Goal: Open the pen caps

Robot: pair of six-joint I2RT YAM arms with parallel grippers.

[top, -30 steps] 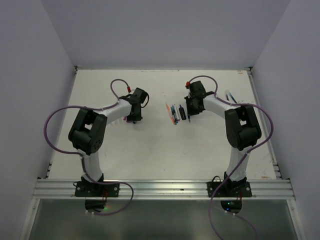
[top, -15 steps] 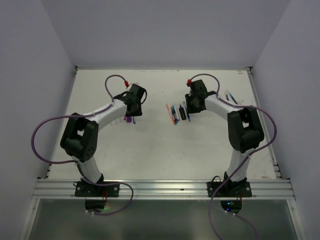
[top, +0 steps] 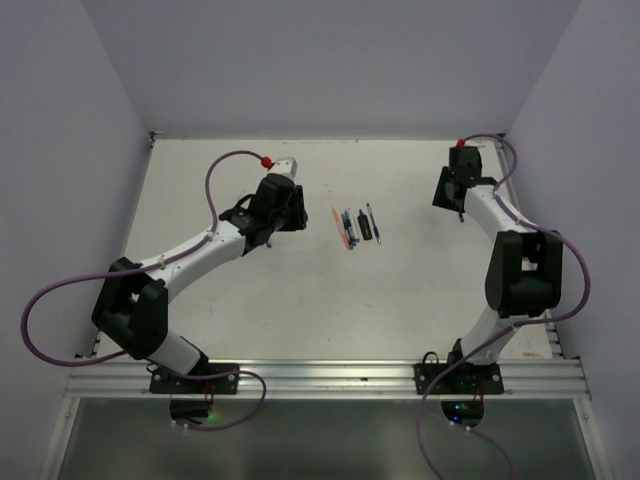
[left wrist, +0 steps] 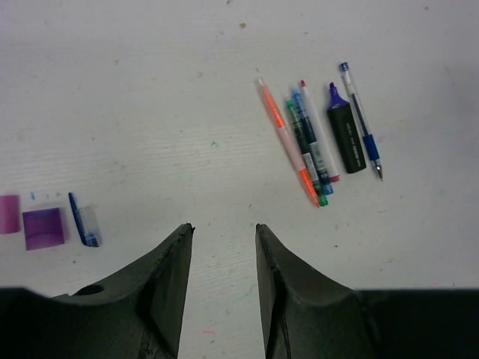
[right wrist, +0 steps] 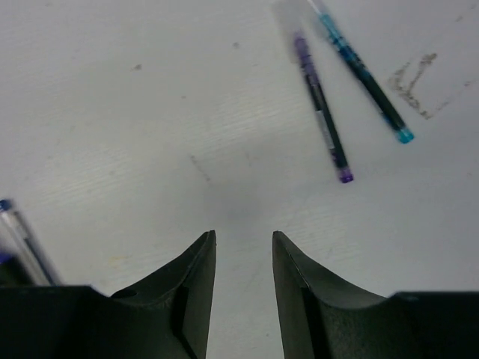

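The white table (top: 300, 290) sits between pale walls. Above it the left gripper (left wrist: 223, 228) hovers with its fingers parted and empty. A purple cap (left wrist: 43, 228) and a blue cap (left wrist: 84, 223) lie just to its left, well apart from the row of pens (left wrist: 310, 146). The right gripper (right wrist: 243, 235), likewise parted and empty, hangs near a purple pen (right wrist: 322, 112) and a teal pen (right wrist: 364, 75).
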